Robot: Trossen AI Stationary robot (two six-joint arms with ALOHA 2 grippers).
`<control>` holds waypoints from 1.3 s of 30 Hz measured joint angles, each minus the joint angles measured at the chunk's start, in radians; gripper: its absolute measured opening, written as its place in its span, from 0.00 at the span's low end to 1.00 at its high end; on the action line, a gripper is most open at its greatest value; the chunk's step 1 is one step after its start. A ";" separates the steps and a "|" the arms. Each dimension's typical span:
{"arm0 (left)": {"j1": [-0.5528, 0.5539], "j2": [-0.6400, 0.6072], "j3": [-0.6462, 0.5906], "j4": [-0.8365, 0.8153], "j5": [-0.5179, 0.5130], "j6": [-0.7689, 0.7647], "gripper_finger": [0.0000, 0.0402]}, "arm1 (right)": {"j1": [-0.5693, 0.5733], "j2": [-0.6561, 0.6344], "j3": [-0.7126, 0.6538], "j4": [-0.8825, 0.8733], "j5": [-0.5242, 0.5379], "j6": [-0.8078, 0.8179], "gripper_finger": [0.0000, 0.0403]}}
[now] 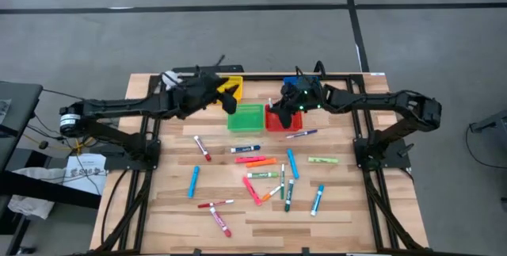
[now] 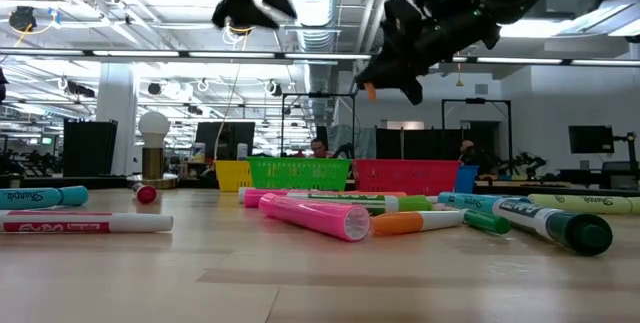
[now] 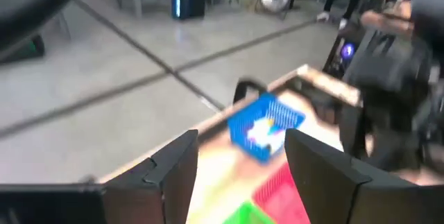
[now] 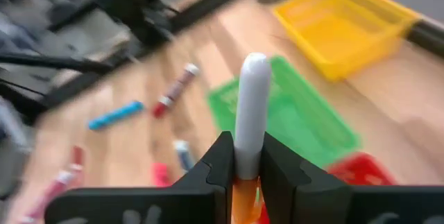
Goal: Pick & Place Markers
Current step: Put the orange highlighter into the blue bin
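Observation:
Several markers (image 1: 261,169) in pink, red, orange, blue and green lie flat on the wooden table (image 1: 174,208). One more marker (image 4: 251,106), white with an orange end, sits in my right gripper (image 1: 279,112), which is shut on it above the red basket (image 1: 285,121). My left gripper (image 1: 230,97) hangs open over the yellow basket (image 1: 233,86) and the far edge of the green basket (image 1: 246,118), with nothing between its fingers (image 3: 173,168). In the low view both grippers, left (image 2: 255,3) and right (image 2: 395,78), hang well above the table. My right gripper pinches the marker between its two fingers near the orange end (image 4: 244,182). The white body (image 4: 253,85) sticks out past the fingertips, and the fingers lie across the marker. The fingers slant down toward the table's left. The marker is lifted clear of the table and baskets.
Four small mesh baskets stand in a row at the table's far side: yellow, green, red and a blue one (image 1: 291,86) behind the red. A purple marker (image 1: 303,134) lies just near the red basket. The table's near edge has bare wood.

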 joint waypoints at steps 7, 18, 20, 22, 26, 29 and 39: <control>-0.036 -0.032 -0.234 0.181 0.015 -0.101 0.51 | -0.068 0.000 0.172 -0.421 0.173 -0.234 0.10; -0.069 -0.113 -0.490 0.485 0.012 -0.115 0.46 | -0.252 -0.001 0.344 -0.766 0.360 -0.556 0.11; -0.068 -0.140 -0.518 0.497 0.014 -0.118 0.45 | -0.288 -0.001 0.352 -0.793 0.369 -0.600 0.10; -0.068 -0.167 -0.546 0.499 0.015 -0.119 0.44 | -0.319 -0.001 0.356 -0.805 0.371 -0.644 0.10; -0.066 -0.213 -0.603 0.498 0.013 -0.120 0.43 | -0.363 0.026 0.357 -0.844 0.378 -0.716 0.10; -0.061 -0.244 -0.632 0.499 0.029 -0.120 0.42 | -0.378 0.070 0.357 -0.870 0.380 -0.753 0.11; -0.005 -0.314 -0.667 0.501 0.054 -0.127 0.41 | -0.380 0.277 0.421 -0.882 0.382 -0.829 0.11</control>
